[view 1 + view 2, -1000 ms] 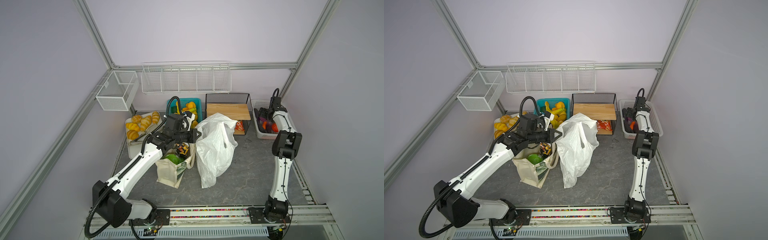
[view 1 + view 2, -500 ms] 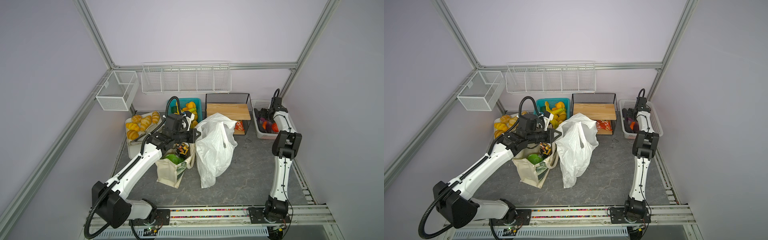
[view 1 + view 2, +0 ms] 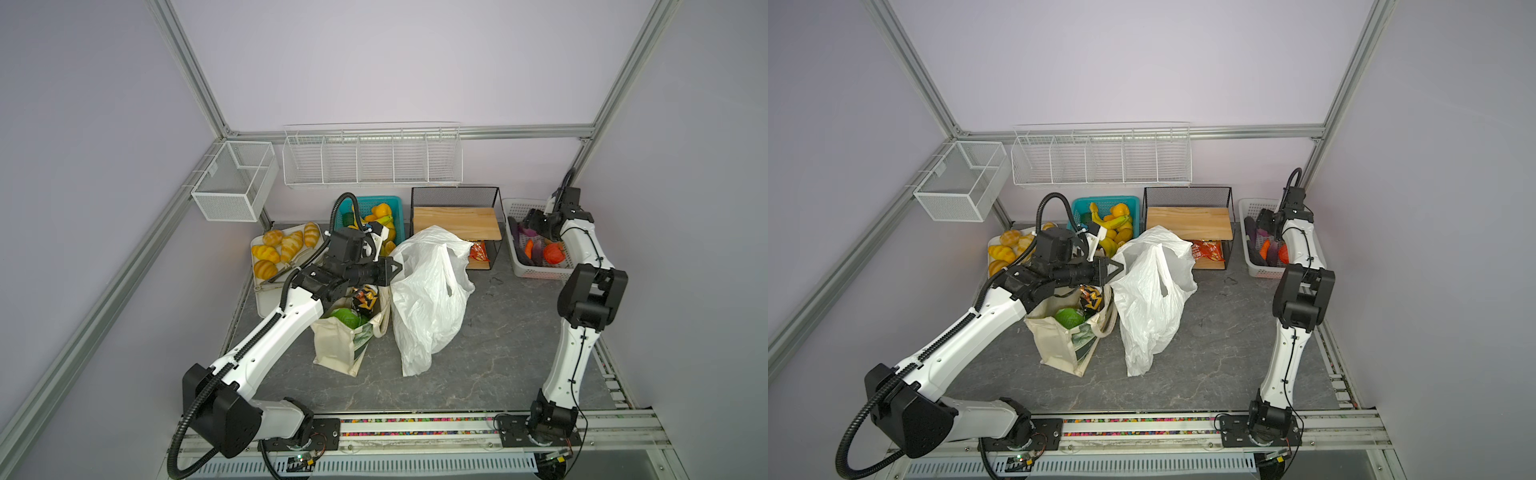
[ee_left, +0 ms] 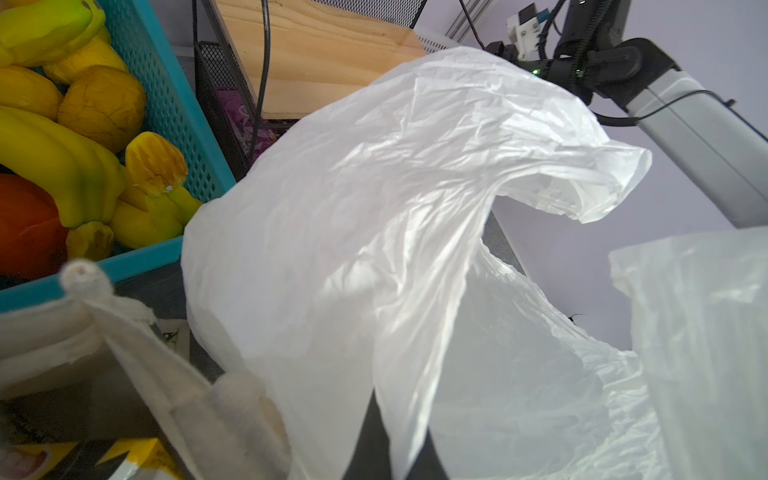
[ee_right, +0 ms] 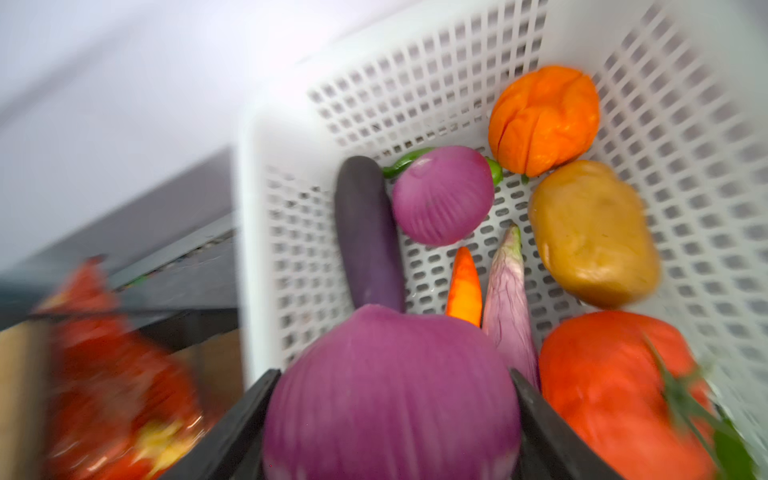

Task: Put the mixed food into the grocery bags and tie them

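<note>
Grey tabletop (image 3: pixel 498 353): tote (image 3: pixel 332 349), plastic bag (image 3: pixel 428 299), bread tray (image 3: pixel 266 305), teal basket (image 3: pixel 386 199), wire rack (image 3: pixel 455 195), white basket (image 3: pixel 540 272).

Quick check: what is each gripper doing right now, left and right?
Left gripper: closed, pinching the edge of the white plastic bag.
Right gripper: closed on a purple onion.

- I find the canvas tote (image 3: pixel 332 349) mid-table, with the plastic carrier bag (image 3: pixel 428 299) against its right side.
- In the tote: round green item, with a snack bag behind it.
- Back row, left to right: bread tray (image 3: pixel 268 303), fruit basket (image 3: pixel 374 199), shelf stand (image 3: pixel 455 218), vegetable basket (image 3: pixel 540 274).
- The round vegetable (image 3: pixel 554 253) lies in the vegetable basket; there an onion (image 5: pixel 390 419) sits between the jaws of the right gripper (image 5: pixel 392 374).
</note>
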{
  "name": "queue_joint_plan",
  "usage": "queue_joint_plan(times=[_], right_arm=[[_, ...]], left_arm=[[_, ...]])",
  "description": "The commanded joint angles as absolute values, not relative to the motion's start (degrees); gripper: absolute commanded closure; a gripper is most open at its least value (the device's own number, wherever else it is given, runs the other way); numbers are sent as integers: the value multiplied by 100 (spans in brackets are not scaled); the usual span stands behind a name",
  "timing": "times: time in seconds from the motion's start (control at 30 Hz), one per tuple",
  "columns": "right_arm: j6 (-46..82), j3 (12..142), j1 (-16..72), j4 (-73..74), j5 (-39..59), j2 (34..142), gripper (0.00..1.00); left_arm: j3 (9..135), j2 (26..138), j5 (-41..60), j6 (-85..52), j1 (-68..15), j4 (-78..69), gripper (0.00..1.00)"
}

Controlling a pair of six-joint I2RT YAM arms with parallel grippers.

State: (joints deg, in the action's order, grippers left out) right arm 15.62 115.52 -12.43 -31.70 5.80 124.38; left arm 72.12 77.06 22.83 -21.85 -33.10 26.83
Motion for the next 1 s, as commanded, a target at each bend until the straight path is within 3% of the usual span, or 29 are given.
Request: queue_joint_plan(times=[0.0, 0.33, 0.57, 0.77, 0.97], right_arm=[[2049, 10321, -1183, -1996, 1062, 11198, 39], [2760, 6109, -65, 7, 1088, 7704, 39], [2517, 5228, 654, -1241, 1044, 5418, 40], [2264, 4724, 1116, -1757, 2004, 4548, 40], [1859, 4854, 1710, -1461, 2482, 4836, 42]], left_arm=[[7118, 7611, 2416, -2127, -3288, 2578, 100], [7058, 7630, 2534, -2210, -3291, 2489, 100], [7058, 7621, 2568, -2226, -3287, 2487, 100], [7058, 7601, 2478, -2181, -3287, 2505, 100], [7067, 7644, 2569, -2171, -3288, 2497, 100]])
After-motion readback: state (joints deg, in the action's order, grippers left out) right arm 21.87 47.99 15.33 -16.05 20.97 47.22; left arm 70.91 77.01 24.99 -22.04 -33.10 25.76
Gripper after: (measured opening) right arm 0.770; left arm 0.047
